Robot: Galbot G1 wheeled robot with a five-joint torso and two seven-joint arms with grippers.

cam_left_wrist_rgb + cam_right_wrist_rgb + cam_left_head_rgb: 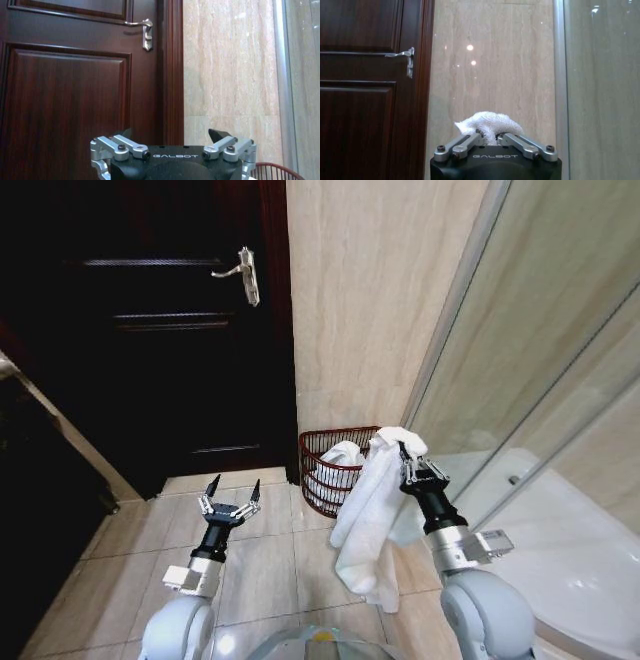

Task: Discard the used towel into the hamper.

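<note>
Two towels [365, 510], one hamper [322, 470], two pincers [230, 498], one door [150, 330], one door handle [243, 273].

Hamper [340, 470] against the wall [370, 290] (door [150, 320] left); towel [365, 515] hanging just before it.

A dark wooden door [150, 330] meets beige marble wall [370, 300], tiled floor [260, 570] and glass shower screen [560, 330].

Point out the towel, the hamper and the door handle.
towel [365, 510], head view, middle of the hanging cloth.
hamper [318, 442], head view, left part of its wire rim.
door handle [247, 277], head view, its silver plate.
</note>
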